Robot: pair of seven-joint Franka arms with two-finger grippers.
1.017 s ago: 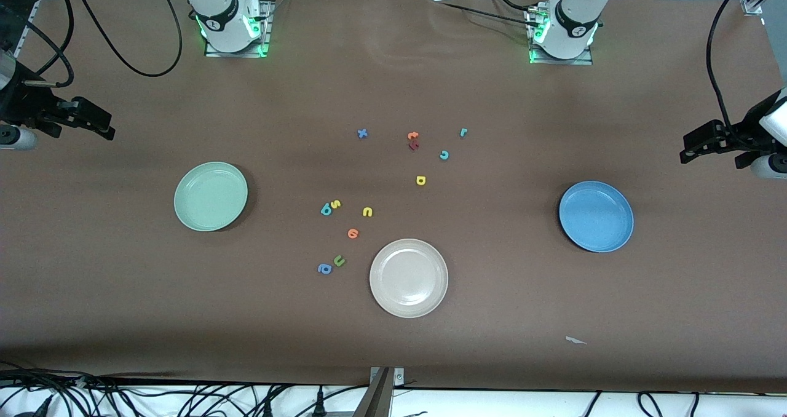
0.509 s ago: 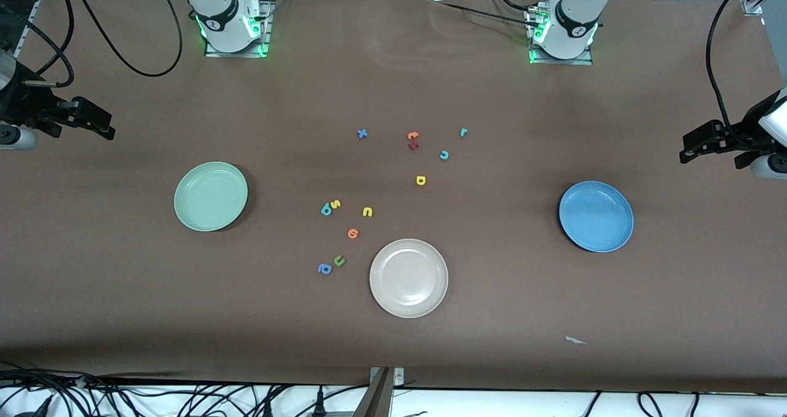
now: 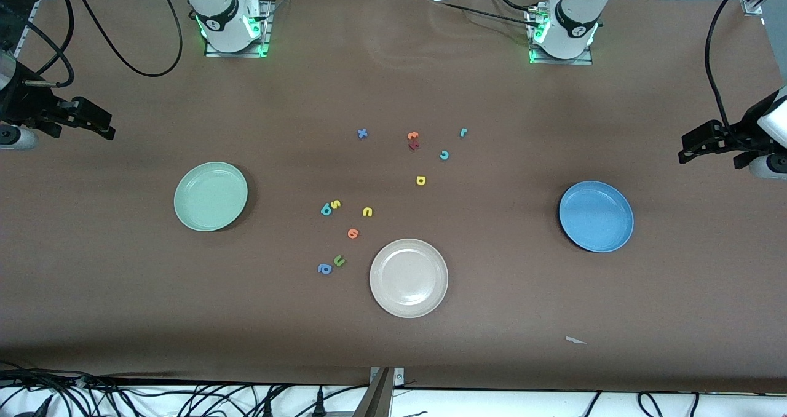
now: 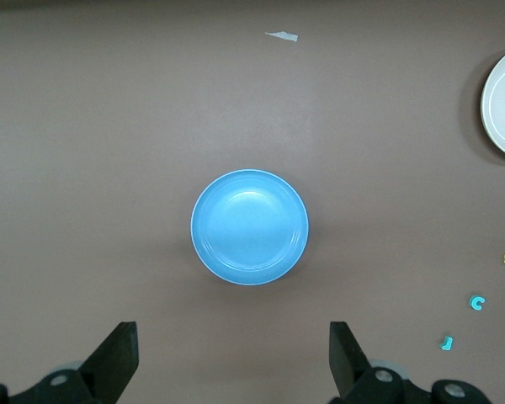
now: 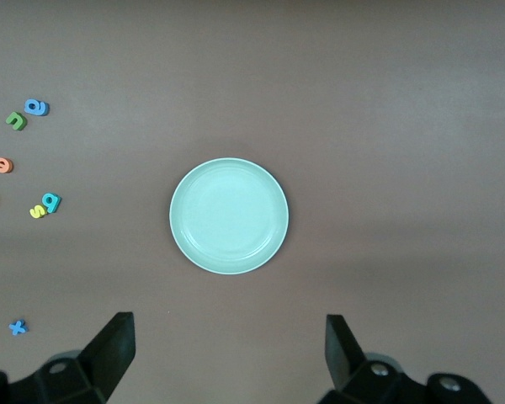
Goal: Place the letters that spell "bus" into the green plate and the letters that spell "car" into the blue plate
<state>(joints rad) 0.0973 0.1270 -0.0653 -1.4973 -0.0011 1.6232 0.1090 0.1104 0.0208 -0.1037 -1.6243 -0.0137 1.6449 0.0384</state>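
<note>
Front view has both my arms parked out at the table's ends. My right gripper point(image 3: 101, 125) hangs over bare tabletop at the right arm's end with its jaws spread wide and nothing between them; my left gripper point(image 3: 692, 146) does the same at the left arm's end. From my right wrist I look straight down on the green plate point(image 5: 228, 215), which holds nothing; from my left wrist, on the blue plate point(image 4: 249, 226), likewise bare. All the letters lie on the table point(image 3: 393, 85) between the two plates: the teal b point(image 3: 325, 209) touching the yellow s point(image 3: 336, 204), the yellow u point(image 3: 367, 211) near them, and farther from the front camera the yellow a point(image 3: 420, 180), teal c point(image 3: 444, 154) and teal r point(image 3: 463, 132). A beige plate point(image 3: 408, 277) sits nearest the camera.
</note>
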